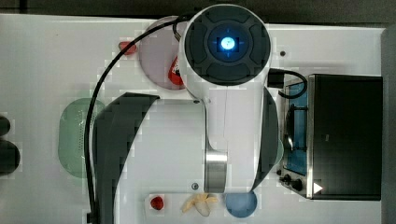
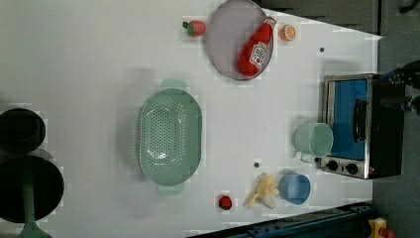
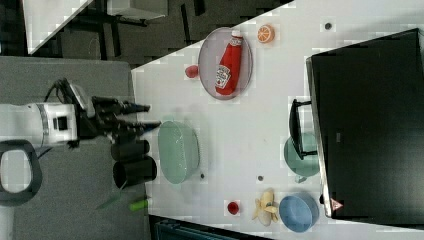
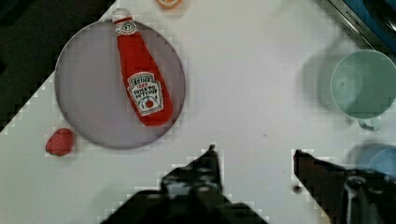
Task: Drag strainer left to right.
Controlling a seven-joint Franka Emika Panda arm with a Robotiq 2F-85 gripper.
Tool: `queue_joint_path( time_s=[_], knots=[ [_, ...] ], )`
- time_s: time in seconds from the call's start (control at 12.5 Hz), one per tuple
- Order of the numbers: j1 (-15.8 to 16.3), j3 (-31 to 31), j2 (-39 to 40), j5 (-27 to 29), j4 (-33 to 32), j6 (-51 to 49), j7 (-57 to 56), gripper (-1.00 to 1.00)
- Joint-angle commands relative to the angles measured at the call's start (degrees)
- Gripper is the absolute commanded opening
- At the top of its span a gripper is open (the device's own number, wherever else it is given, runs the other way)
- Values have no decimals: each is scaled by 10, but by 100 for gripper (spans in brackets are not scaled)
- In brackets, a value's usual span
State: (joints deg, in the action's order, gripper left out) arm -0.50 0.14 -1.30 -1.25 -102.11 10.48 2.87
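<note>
We find the strainer (image 2: 170, 136) resting on the white worktop (image 2: 89, 59), clear of everything else, its long axis running up and down in the left view, a small tab handle at each end. The gripper (image 3: 142, 116) hangs high above the middle of the worktop, on the toaster oven's side of the strainer, which it does not touch; the fingers (image 4: 208, 163) stand spread with nothing between them, bare worktop showing in the gap. So the basket lies to the left of the fingertips in the top view, and we judge the arm must first travel that way and come down to the rim before any drag can begin. The task looks not yet started.

Containers:
- Strainer: nothing inside, only rows of holes.
- Grey plate (image 2: 225, 54): holds a ketchup bottle (image 2: 256, 47) lying on its side.
- Mint-green mug (image 2: 314, 140): upright beside the toaster oven (image 2: 364, 126), mouth open; we see nothing in it.
- Blue bowl (image 2: 295, 188): looks bare inside, a banana (image 2: 263, 192) just beside it.

A strawberry (image 2: 196, 28) sits near the plate's edge.
</note>
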Motion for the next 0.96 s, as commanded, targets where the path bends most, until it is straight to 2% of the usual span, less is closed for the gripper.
queue_joint_path(
  time_s=[0.08, 0.24, 0.56, 0.96],
  knots=[
    [7, -30, -188, -14, -63, -103, 33, 58],
    [10, -10, -183, -14, -64, -102, 33, 99],
    [18, 80, -150, -13, -64, -87, 77, 100],
    [21, 216, -64, -13, -65, -34, 266, 100]
  ],
)
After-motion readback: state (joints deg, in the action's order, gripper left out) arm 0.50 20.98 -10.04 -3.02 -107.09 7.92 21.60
